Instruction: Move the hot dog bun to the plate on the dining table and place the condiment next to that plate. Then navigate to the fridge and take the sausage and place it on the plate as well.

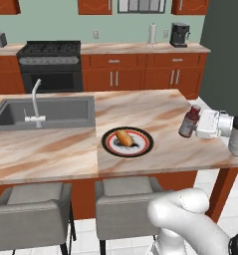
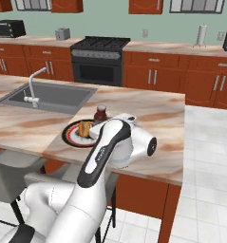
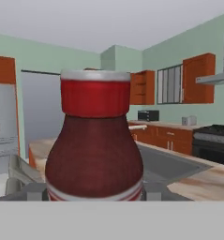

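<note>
My gripper [image 1: 194,124] is shut on the condiment [image 1: 190,121], a dark red bottle with a paler cap, held tilted just over the right end of the dining table [image 1: 155,107]. The same bottle fills the middle of the hand view as the condiment [image 3: 94,150], with a finger [image 3: 24,185] on each side. The hot dog bun [image 1: 124,137] lies on the plate [image 1: 110,145], a short way left of the bottle. In the right base view, the condiment [image 2: 100,114] stands up behind my arm, beside the plate [image 2: 71,136] and bun [image 2: 84,128]. The sausage is out of view.
A grey sink [image 1: 46,112] with a white tap [image 1: 35,102] is set in the table's left half. Two grey stools [image 1: 128,199] stand at its near edge. The stove [image 1: 50,64] and counter cabinets line the back wall. The pale grey fridge rises at the left of the hand view.
</note>
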Robot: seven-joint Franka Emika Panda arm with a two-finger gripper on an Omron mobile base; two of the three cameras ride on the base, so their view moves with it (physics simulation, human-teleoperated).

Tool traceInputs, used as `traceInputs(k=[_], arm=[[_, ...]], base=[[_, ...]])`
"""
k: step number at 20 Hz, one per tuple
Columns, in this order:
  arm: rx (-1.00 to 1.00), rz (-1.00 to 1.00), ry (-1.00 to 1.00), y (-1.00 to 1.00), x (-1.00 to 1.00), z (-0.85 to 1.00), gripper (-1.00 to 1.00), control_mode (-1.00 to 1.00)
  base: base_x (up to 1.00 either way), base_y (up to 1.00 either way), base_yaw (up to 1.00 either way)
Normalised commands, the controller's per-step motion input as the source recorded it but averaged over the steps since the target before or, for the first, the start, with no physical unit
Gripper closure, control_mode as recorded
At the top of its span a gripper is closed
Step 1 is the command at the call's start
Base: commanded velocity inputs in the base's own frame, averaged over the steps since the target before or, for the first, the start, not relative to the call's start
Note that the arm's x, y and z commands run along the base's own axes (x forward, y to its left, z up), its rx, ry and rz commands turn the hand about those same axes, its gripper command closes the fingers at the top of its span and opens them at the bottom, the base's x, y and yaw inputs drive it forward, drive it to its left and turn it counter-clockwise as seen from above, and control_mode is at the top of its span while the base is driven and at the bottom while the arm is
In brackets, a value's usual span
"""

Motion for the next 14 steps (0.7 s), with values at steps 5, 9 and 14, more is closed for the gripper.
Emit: traceInputs(k=[5, 9, 14], arm=[[-0.02, 0.05, 0.08, 0.0, 0.27, -0.38, 1.0, -1.0], [-0.02, 0.03, 0.02, 0.0, 0.45, -0.51, 1.0, -1.0], [-0.05, 0.01, -0.05, 0.0, 0.36, -0.61, 1.0, -1.0]], base=[[0.0, 0.0, 0.0], [0.0, 0.0, 0.0], [0.0, 0.0, 0.0]])
